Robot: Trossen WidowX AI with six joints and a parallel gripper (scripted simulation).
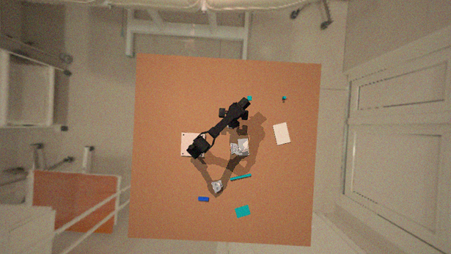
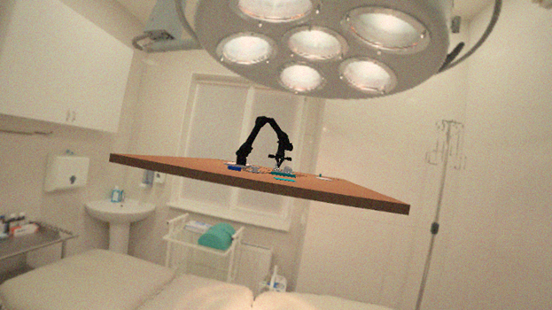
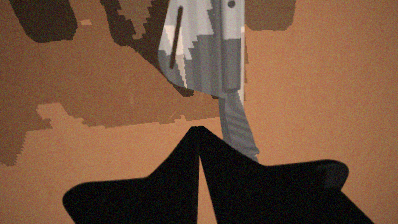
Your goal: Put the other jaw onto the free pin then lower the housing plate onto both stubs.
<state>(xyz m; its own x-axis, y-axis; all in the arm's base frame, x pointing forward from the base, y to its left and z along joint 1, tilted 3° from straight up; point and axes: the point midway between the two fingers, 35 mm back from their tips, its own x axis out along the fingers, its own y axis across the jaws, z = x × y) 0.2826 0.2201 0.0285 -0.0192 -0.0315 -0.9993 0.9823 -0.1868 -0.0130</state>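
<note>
My gripper (image 1: 233, 123) (image 2: 279, 165) (image 3: 197, 131) is shut, its black fingertips touching each other with nothing visible between them, low over the table. In the wrist view a grey jaw-like part (image 3: 204, 50) with a dark slot and a ribbed end lies just ahead; my right finger overlaps the ribbed end, and I cannot tell whether they touch. In the top view a grey and white assembly (image 1: 241, 148) lies just beyond the gripper, and a small grey piece with dark spots (image 1: 216, 186) lies farther off. The pins and gear teeth are too small to make out.
A white plate (image 1: 281, 133) lies to the right. A teal bar (image 1: 240, 176), a teal slab (image 1: 242, 211) and a blue block (image 1: 203, 198) lie farther down in the top view. Small teal blocks (image 1: 249, 97) (image 1: 284, 98) lie toward the top. The arm's base stands on a pale plate (image 1: 185, 144).
</note>
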